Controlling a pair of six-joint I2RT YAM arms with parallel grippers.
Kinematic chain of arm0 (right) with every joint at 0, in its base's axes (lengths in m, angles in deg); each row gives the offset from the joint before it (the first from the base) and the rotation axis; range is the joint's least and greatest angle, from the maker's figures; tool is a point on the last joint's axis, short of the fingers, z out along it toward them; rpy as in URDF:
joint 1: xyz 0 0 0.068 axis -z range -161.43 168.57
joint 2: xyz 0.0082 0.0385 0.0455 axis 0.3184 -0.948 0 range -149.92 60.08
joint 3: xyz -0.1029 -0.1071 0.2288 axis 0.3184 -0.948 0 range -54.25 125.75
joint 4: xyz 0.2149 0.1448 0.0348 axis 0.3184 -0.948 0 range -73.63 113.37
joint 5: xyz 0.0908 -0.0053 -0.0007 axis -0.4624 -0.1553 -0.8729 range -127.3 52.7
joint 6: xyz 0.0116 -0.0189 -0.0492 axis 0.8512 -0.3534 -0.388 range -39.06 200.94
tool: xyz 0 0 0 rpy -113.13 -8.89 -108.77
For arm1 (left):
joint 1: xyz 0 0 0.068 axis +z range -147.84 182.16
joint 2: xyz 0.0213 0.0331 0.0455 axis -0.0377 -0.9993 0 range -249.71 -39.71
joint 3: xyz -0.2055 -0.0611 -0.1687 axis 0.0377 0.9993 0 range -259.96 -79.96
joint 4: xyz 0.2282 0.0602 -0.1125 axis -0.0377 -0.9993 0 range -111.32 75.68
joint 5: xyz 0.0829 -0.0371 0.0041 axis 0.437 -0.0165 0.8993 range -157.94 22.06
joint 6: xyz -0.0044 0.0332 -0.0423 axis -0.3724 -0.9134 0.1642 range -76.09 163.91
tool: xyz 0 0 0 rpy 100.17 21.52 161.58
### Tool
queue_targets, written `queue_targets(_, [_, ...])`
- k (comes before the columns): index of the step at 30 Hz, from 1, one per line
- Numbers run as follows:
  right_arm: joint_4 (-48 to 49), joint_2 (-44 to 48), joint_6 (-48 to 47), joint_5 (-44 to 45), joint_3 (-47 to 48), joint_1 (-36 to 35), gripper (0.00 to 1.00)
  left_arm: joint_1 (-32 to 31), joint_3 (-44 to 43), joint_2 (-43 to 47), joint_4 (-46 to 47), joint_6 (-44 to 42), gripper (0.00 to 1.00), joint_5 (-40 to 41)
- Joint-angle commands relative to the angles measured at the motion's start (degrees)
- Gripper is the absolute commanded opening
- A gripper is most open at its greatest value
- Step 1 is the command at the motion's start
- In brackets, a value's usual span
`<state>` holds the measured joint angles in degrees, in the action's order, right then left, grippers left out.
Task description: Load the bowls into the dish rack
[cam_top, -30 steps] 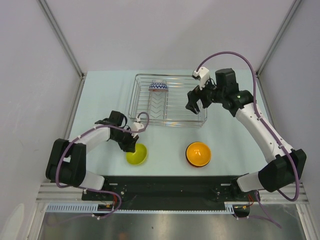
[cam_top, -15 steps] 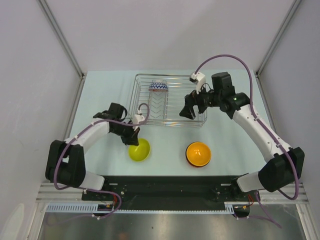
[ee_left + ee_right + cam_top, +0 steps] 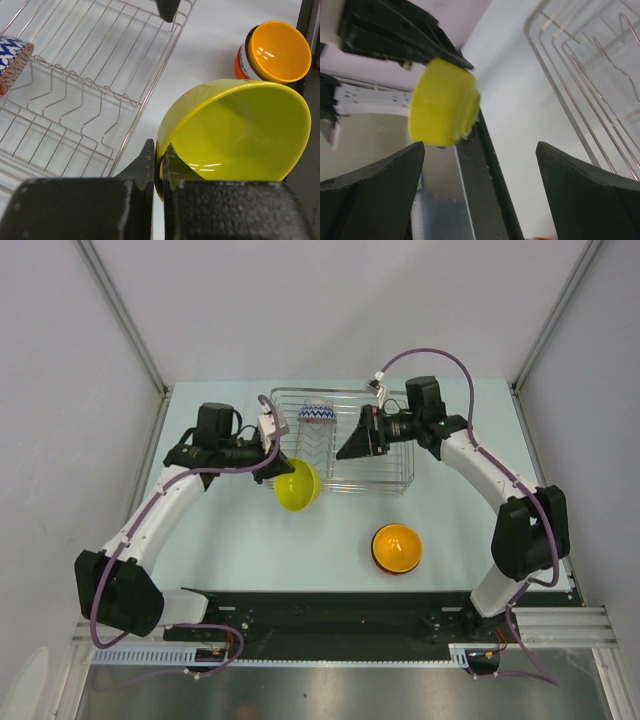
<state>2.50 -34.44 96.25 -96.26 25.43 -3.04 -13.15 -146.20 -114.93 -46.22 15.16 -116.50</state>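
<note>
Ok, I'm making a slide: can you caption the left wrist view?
Left jaws shut on the rim of the lime-yellow bowl, held beside the dish rack, orange bowl beyond.

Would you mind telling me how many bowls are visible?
5: the lime-yellow bowl in the left gripper, the zigzag bowl inside the dish rack, the orange bowl on the table; two others are nested beneath it.

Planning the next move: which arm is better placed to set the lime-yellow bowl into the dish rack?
Left. The left gripper is shut on the lime-yellow bowl at the near-left corner of the dish rack. The right gripper is open and empty above it.
</note>
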Motion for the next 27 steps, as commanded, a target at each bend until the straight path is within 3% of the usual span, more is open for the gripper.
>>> queue_targets(1, [19.60, -2.07, 22.80, -11.42, 1.81, 1.13, 1.00, -1.39, -2.14, 0.08, 4.57, 2.56, 0.00, -4.27])
queue_targets(5, [35.76, -3.21, 33.80, -12.50, -2.68, 1.13, 1.00, -1.39, -1.79, -1.15, 7.54, 4.13, 0.00, -3.83])
queue_targets(8, [39.57, -4.27, 36.37, -12.59, -4.18, 0.34, 1.00, -1.56, -2.58, -2.73, 8.87, 5.80, 0.00, -4.70])
queue_targets(20, [26.77, -4.36, 25.92, -9.51, -2.25, -3.09, 1.00, -1.91, -10.22, -7.31, 9.84, 7.75, 0.00, -3.48])
queue_targets(27, [24.73, -2.43, 25.20, -9.68, -2.86, -3.88, 1.00, -2.44, -11.02, -8.98, 8.26, 5.64, 0.00, -1.11])
